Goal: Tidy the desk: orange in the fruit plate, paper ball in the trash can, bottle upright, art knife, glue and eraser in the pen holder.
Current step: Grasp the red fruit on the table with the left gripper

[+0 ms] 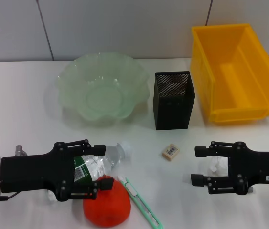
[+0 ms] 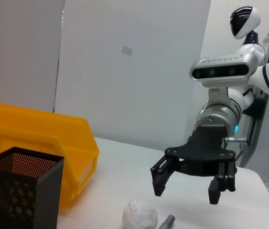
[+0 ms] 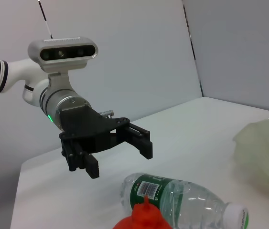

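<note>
While the bottle (image 1: 101, 164) lies on its side beside the orange (image 1: 107, 206), the left gripper (image 1: 101, 168) hovers over it, fingers spread and holding nothing. Opposite, the right gripper (image 1: 199, 166) hangs open above the paper ball (image 2: 140, 215).

You see a clear plastic bottle (image 1: 98, 164) with a glossy label, a frosted translucent plate (image 1: 101, 88), a black metal-mesh holder (image 1: 173, 100), a smooth yellow plastic bin (image 1: 234, 71) and a matt white table (image 1: 24, 129).

No text can be read; the bottle's (image 1: 98, 164) green label and the eraser's (image 1: 171, 151) print stay illegible.
</note>
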Robot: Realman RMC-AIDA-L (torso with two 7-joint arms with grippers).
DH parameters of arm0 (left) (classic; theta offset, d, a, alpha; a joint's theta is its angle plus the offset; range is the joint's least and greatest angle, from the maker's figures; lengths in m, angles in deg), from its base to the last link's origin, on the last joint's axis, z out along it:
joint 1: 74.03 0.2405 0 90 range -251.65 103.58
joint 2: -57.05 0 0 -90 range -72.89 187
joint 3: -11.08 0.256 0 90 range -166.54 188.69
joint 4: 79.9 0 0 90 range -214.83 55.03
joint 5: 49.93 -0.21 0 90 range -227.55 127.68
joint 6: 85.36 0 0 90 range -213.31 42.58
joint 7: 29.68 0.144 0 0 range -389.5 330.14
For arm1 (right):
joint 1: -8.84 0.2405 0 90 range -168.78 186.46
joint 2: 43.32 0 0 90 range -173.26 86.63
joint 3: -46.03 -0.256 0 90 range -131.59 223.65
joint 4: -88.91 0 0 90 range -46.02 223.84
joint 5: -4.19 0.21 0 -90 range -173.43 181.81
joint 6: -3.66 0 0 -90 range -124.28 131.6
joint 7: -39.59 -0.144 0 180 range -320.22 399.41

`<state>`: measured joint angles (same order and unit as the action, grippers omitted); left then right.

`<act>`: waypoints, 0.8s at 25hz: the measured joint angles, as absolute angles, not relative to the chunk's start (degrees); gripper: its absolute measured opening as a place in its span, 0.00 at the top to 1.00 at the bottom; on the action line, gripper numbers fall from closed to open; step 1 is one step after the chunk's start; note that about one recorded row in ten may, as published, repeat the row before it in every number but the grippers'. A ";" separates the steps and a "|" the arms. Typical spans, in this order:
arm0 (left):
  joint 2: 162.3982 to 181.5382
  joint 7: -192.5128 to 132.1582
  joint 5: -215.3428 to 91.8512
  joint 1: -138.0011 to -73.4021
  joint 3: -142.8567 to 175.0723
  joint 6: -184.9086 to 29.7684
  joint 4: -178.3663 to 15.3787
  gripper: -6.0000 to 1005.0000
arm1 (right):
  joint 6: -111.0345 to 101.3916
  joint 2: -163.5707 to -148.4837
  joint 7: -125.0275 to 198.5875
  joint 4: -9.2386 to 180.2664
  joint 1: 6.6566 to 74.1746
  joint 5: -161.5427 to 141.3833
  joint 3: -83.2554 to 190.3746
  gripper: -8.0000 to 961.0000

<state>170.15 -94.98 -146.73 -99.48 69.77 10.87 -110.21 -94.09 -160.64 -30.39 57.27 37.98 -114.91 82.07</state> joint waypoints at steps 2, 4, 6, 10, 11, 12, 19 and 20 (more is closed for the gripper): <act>170.13 -94.98 -146.80 -99.42 69.86 10.88 -110.40 0.19 | -93.93 -160.65 -30.45 57.27 38.02 -114.91 82.07 0.18; 170.18 -94.98 -147.68 -99.47 69.68 10.90 -110.41 0.19 | -93.88 -160.65 -30.46 57.27 38.02 -114.91 82.07 0.18; 170.27 -94.99 -148.41 -99.58 69.52 10.92 -110.45 0.19 | -93.84 -160.67 -30.51 57.27 38.07 -114.91 82.07 0.18; 170.53 -95.39 -149.27 -99.76 69.86 11.01 -111.69 0.19 | -93.71 -160.75 -30.57 57.27 38.13 -114.90 82.06 0.18; 170.73 -95.42 -149.69 -99.84 69.94 11.12 -112.26 0.19 | -93.69 -160.75 -30.62 57.27 38.15 -114.89 82.05 0.18; 170.93 -95.46 -150.28 -99.95 69.98 11.18 -112.81 0.19 | -93.69 -160.74 -30.84 57.27 38.18 -114.82 81.98 0.18; 173.00 -98.10 -157.20 -100.73 69.53 10.57 -118.76 0.20 | -93.82 -160.65 -31.57 57.27 38.16 -114.76 81.91 0.18; 173.00 -98.10 -157.20 -100.73 69.53 10.57 -118.76 0.20 | -93.82 -160.66 -31.58 57.27 38.12 -114.76 81.91 0.18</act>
